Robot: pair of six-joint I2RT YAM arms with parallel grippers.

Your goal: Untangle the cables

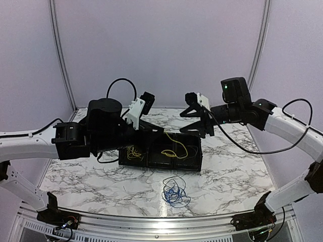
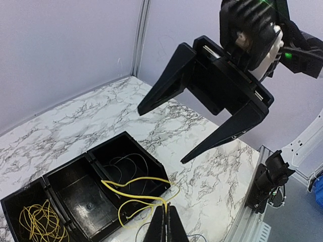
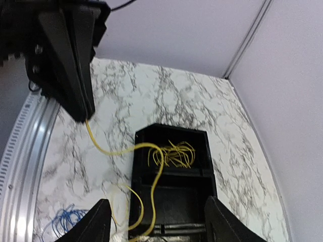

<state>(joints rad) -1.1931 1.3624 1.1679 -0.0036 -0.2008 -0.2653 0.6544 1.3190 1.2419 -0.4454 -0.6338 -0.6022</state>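
Note:
My left gripper is shut on one end of a thin yellow cable, held above the table by the middle of the black tray. That yellow cable hangs from the left gripper in loops across the tray's right compartment. In the right wrist view the yellow cable runs from the left gripper over the tray. My right gripper hovers open beside it, holding nothing. A blue cable tangle lies on the table in front of the tray.
The tray has three compartments. A yellow cable bundle fills its left one, and thin dark wires lie in its right one. The blue tangle sits near the metal table edge. Grey walls enclose the marble table.

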